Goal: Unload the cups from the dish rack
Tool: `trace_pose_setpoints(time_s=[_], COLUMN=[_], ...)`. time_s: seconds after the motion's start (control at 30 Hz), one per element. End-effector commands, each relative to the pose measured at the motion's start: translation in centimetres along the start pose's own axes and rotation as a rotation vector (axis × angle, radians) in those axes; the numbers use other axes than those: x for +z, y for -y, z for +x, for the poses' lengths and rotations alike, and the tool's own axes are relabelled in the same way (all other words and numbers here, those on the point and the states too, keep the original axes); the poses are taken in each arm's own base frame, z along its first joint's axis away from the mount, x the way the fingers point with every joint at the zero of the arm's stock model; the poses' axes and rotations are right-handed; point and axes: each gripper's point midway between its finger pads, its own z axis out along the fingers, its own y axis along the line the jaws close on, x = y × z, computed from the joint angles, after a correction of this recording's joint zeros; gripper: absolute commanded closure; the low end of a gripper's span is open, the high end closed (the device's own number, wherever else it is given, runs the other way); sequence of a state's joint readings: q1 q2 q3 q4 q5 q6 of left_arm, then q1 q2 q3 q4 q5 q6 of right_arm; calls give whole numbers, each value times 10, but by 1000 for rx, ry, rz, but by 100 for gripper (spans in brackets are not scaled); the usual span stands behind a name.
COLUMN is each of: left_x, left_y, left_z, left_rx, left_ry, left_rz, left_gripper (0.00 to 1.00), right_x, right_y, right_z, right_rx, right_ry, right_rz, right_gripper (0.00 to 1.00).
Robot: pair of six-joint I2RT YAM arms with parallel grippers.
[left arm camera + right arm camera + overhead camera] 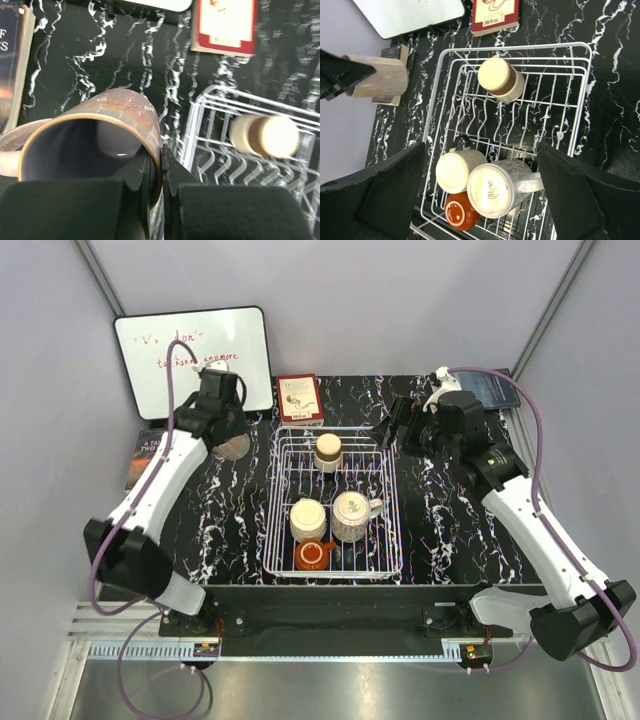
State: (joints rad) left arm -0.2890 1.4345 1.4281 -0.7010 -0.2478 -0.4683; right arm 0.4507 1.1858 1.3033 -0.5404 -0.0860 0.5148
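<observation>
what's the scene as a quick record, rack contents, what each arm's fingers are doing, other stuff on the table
dish rack: white wire, middle of the table
mugs in rack: four: brown-rimmed cream mug at the far end; cream mug, speckled mug and orange-red mug at the near end
left fingers: shut on the wall of the pale pink mug, outside the rack to its left
right fingers: open, empty, by the rack's far right corner
beyond rack: whiteboard, red book

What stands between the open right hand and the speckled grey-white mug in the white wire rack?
Nothing visible. The right hand hovers open above the white wire dish rack, and the upturned base of the speckled grey-white ceramic mug is bare.
</observation>
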Motion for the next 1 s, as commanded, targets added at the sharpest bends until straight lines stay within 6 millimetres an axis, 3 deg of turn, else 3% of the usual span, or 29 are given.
trace_pose_setpoints(time_s=[0.0,0.07,0.1,0.17,0.2,0.3,0.43,0.73,0.87,0.97], left_x=[35,51,71,83,99,116,146,173,176,172], left_y=[3,3,2,2,0,-4,-11,-17,-23,-24], left_z=[-36,-39,-30,-34,-26,-31,-22,0,8,2], left_rx=[58,66,80,72,74,43,32,27,24,17], left_ry=[41,31,-7,-19,-50,-60,-105,-172,-190,-177], left_rz=[-67,-89,-104,-103,-117,-127,-143,-172,-203,-213], left_gripper=[100,100,100,100,100,100,100,100,100,99], right_x=[3,5,6,6,6,9,14,23,27,30], right_y=[6,8,9,12,13,15,21,28,32,33], right_z=[-8,-8,-7,-9,-9,-6,2,13,17,19], right_rx=[-28,-35,-38,-54,-60,-67,-69,-68,-62,-60], right_ry=[17,13,8,9,7,-7,-29,-66,-80,-88], right_rz=[55,65,69,83,86,94,107,127,138,141], right_gripper=[0,0,0,0,0,0,0,0,0,0])
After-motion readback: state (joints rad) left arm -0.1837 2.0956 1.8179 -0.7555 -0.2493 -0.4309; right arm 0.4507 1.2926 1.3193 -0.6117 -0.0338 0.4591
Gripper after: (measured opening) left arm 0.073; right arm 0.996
